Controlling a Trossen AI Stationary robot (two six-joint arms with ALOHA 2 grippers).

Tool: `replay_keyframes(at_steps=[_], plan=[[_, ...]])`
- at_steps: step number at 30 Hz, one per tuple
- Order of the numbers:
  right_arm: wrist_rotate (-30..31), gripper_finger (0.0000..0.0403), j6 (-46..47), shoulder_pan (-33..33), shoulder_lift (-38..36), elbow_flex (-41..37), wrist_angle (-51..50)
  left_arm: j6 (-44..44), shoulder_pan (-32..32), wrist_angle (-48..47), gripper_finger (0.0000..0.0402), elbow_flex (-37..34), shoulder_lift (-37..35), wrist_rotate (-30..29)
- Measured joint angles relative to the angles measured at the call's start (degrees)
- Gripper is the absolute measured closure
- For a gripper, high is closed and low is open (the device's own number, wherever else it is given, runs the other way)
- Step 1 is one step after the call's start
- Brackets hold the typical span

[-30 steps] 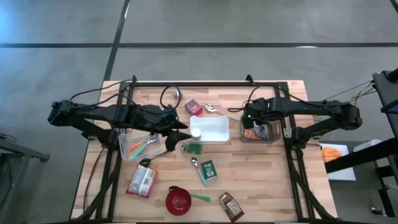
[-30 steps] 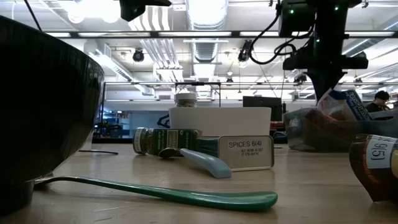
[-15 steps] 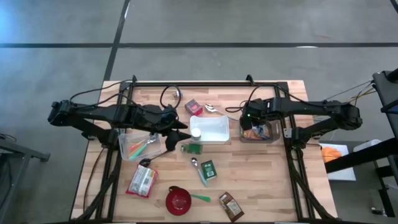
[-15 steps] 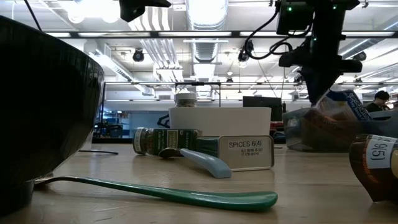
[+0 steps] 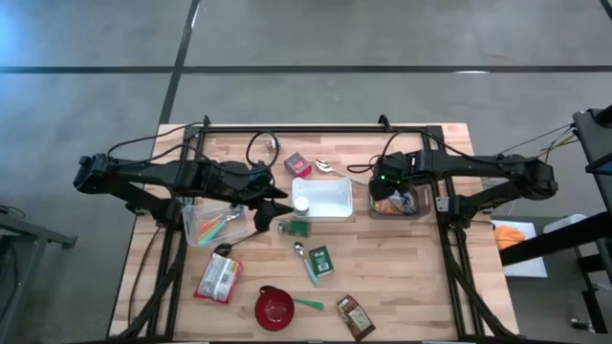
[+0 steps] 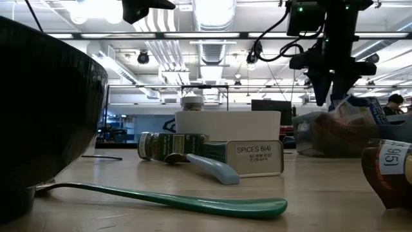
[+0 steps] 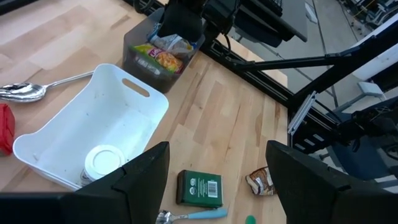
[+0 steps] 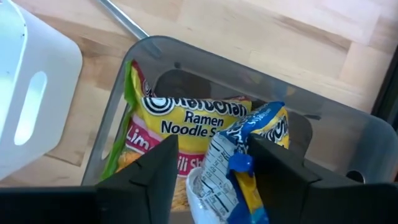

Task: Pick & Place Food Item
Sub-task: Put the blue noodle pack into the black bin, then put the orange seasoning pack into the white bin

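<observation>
Parting its fingers, my right gripper [image 8: 211, 180] has let go of the blue snack packet [image 8: 245, 162], now in the grey bin [image 8: 323, 124] atop ramen; placement looks done. Farther off, my left gripper [image 5: 273, 216] waits, spread.

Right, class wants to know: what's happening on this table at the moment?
The right gripper hangs over the grey bin, fingers apart around a blue-and-white packet lying on a ramen pack. The left gripper waits open above the table near the white tub, holding nothing.
</observation>
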Motion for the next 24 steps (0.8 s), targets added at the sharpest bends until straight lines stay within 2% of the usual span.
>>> replay_keyframes(at_steps=[5, 16, 24], plan=[[-0.1, 0.0194, 0.0, 0.0, -0.3, 0.2, -0.2, 0.0, 0.0, 0.0, 0.0133, 0.0, 0.0, 0.0], [-0.4, 0.0193, 1.3, 0.0, -0.4, 1.4, -0.2, 0.0, 0.0, -0.2, 0.0133, 0.0, 0.0, 0.0], [-0.1, 0.0193, -1.1, 1.4, -1.0, 7.2, -0.4, -0.7, 0.0, -0.8, 0.0133, 0.0, 0.0, 0.8]])
